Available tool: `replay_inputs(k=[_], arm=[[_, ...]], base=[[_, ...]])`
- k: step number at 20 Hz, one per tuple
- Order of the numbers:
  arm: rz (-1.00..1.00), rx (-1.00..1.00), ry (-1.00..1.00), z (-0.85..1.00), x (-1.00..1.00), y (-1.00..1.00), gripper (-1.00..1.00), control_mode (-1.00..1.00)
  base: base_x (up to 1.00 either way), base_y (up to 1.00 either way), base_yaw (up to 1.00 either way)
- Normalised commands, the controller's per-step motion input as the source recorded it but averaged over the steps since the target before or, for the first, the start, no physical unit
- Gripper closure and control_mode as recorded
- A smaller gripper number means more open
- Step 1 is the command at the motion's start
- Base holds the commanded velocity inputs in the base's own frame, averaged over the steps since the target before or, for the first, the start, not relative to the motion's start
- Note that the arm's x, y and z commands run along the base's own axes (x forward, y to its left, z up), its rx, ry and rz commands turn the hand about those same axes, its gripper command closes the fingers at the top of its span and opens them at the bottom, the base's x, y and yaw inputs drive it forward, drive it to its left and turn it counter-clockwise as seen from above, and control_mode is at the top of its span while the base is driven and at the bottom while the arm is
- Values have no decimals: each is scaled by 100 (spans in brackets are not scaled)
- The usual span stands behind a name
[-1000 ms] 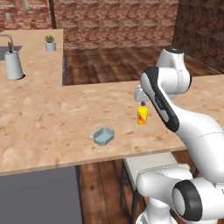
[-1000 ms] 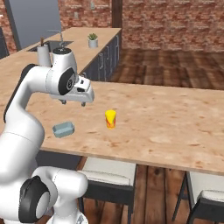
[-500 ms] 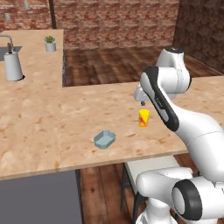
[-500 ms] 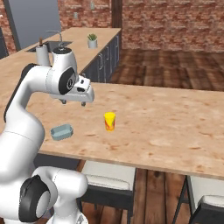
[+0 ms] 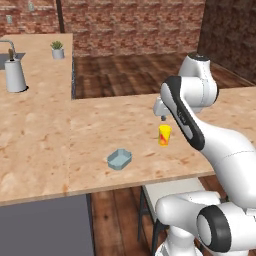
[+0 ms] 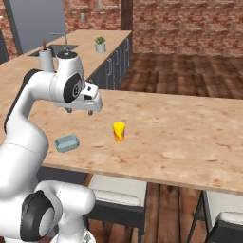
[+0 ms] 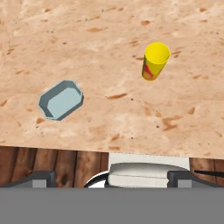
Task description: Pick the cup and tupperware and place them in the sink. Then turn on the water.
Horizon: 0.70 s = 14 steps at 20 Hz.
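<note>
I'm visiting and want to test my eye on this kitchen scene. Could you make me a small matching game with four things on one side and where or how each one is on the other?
Things:
1. cup
2. tupperware
3. tool
4. potted plant

Descriptions:
A. open, raised above the counter, holding nothing
B. far off on the back counter
C. yellow, standing upright on the wooden counter
D. pale blue-grey, shallow, lying near the counter's front edge

Pairs: 1-C, 2-D, 3-A, 4-B
</note>
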Motion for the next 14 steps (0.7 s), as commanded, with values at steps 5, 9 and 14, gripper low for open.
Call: replay_inputs(k=[5, 9, 14], arm=[[0, 0, 0, 0, 0, 0, -100, -100], [0, 0, 0, 0, 3, 0, -100, -100], [0, 0, 10, 0, 21, 0, -100, -100]], base=[[0, 0, 0], [0, 0, 0], [0, 0, 0]])
